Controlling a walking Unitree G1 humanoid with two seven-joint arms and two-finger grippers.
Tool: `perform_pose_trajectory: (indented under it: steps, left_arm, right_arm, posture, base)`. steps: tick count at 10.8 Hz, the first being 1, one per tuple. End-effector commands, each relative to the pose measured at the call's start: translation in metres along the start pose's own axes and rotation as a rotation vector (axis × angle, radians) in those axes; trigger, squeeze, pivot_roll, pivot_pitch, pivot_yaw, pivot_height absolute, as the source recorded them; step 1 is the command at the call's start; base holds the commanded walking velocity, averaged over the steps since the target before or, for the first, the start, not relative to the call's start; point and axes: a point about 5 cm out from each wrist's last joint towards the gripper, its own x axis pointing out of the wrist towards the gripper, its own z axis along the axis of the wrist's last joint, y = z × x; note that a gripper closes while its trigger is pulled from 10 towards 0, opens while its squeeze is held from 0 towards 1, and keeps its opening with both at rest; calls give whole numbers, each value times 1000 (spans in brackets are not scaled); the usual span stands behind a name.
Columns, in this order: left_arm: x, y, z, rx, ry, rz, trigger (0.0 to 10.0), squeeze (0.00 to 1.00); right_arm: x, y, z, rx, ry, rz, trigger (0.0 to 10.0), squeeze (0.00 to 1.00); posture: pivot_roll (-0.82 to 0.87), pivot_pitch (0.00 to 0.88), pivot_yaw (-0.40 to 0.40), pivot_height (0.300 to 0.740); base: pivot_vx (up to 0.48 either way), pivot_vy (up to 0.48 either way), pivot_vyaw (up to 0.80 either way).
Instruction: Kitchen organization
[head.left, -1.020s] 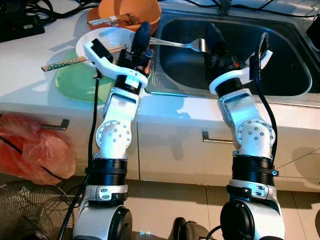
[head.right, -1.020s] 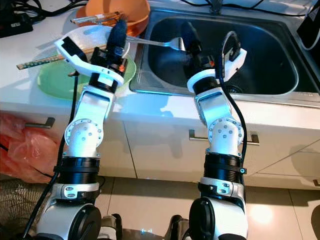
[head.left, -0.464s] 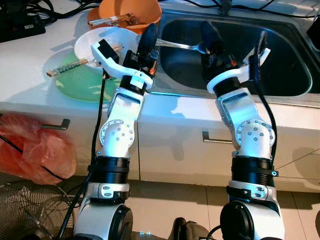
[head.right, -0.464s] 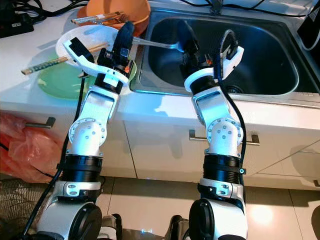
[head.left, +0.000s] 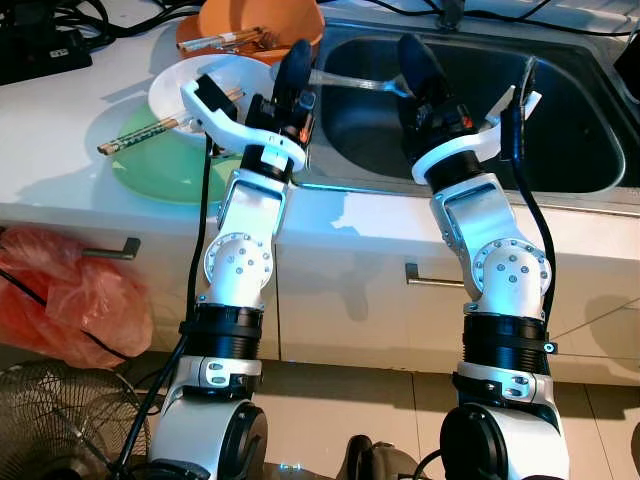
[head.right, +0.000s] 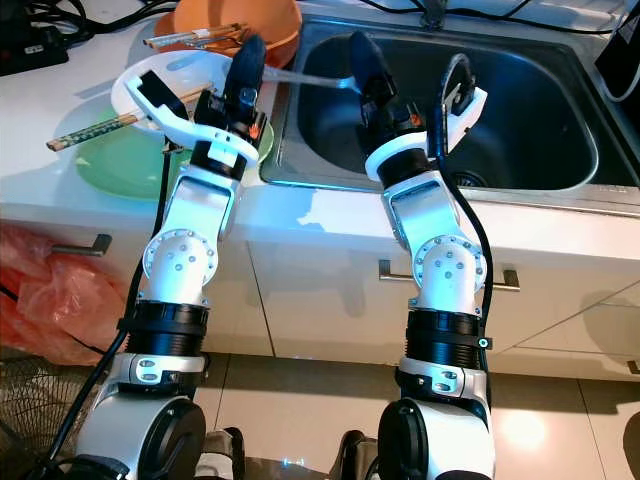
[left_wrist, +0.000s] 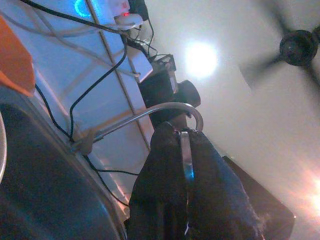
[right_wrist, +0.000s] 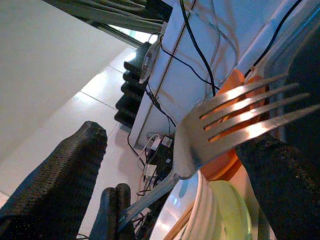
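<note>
My two head cameras look forward and steeply down from above, showing both my arms, the desk (head.left: 60, 150) and the sink (head.left: 560, 120); they share nearly the whole scene, slightly offset sideways. My left wrist camera sits close behind my left end effector (left_wrist: 182, 165), facing upward past the faucet (left_wrist: 150, 112) toward the ceiling. My right wrist camera looks closely along my right end effector (right_wrist: 165, 165), sharing the fork (right_wrist: 235, 125) with the head views.

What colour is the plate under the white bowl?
Light green plate, under the white bowl; clearest in the left eye view.
</note>
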Motion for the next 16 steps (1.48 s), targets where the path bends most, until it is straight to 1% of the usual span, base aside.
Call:
perform_pose_trajectory:
  steps: [1, 3, 4, 5, 10, 16]
  left_arm:
    - [22, -48, -41, -183, 24, -122, 10000, 0]
    - [24, -54, -42, -189, 27, -145, 10000, 0]
    - [23, -55, -46, -192, 41, -143, 10000, 0]
    - [22, -55, -48, -193, 46, -141, 10000, 0]
    - [17, -51, -56, -174, 81, -107, 10000, 0]
    - [17, -49, -55, -142, 79, -87, 10000, 0]
  right_arm:
    - [-4, -1, -15, 78, 2, 6, 10000, 0]
    - [-4, -1, -16, 79, 7, 5, 10000, 0]
    - [-4, -1, -16, 78, -1, 5, 3137, 0]
    - [-4, -1, -16, 78, -2, 5, 0, 0]
    - [-4, -1, -9, 77, -52, 8, 0, 0]
    - [-3, 1, -3, 85, -88, 15, 0, 0]
  posture:
    - [181, 185, -23, 740]
    - [178, 185, -23, 740]
    - [179, 185, -22, 740]
    - [181, 184, -21, 740]
    - [176, 186, -14, 740]
    - [176, 177, -12, 740]
  base:
    - [0, 0, 0]
    - [0, 0, 0]
    - [0, 0, 0]
    - [0, 0, 0]
    - [0, 0, 0]
    - [0, 0, 0]
